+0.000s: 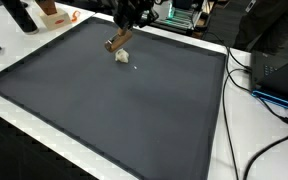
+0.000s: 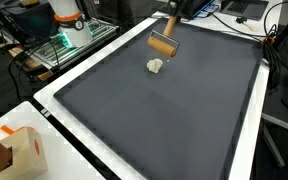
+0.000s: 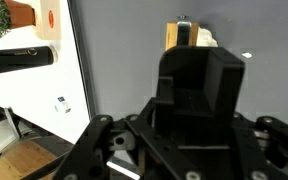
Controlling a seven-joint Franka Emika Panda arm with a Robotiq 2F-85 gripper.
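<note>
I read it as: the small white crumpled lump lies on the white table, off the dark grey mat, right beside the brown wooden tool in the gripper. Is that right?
One thing is wrong. The small white crumpled lump lies on the dark grey mat, not on the white table, as both exterior views show. It is right beside the brown wooden tool in the gripper.
</note>
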